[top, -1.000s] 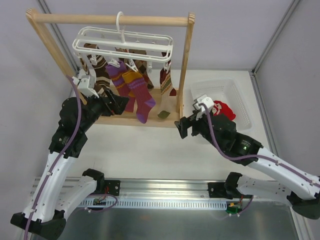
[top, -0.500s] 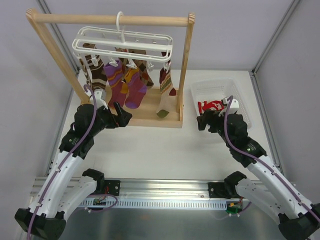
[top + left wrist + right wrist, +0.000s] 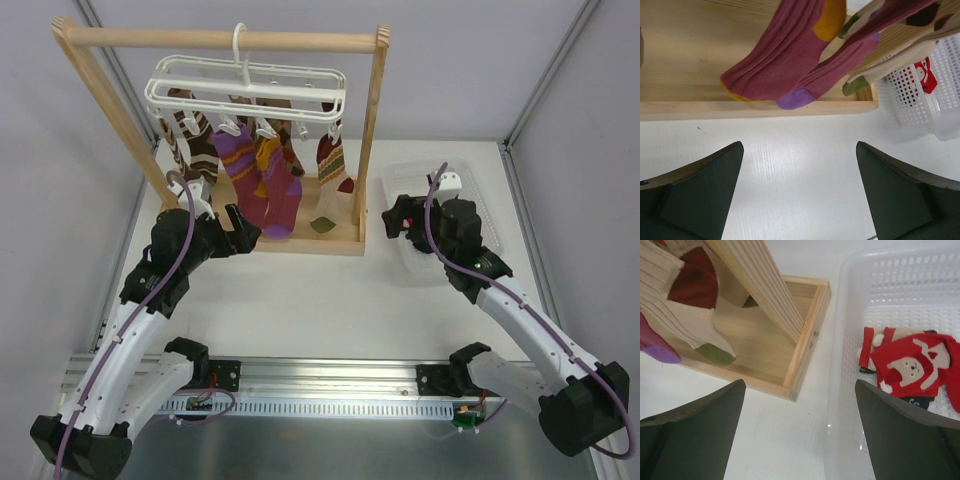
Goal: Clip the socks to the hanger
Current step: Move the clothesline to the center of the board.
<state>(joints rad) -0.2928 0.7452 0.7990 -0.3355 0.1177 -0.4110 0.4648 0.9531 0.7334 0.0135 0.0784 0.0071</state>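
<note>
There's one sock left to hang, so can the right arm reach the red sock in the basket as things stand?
Probably yes. The right arm's fingers hover open by the rim of the basket, and the red sock lies uncovered inside with nothing over it.

White table (image 3: 300,295), wooden rack (image 3: 372,140), basket (image 3: 410,170)

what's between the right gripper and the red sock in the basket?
Between the right gripper and red sock: only the basket wall and bare mesh floor. Clearest in right wrist view.
</note>
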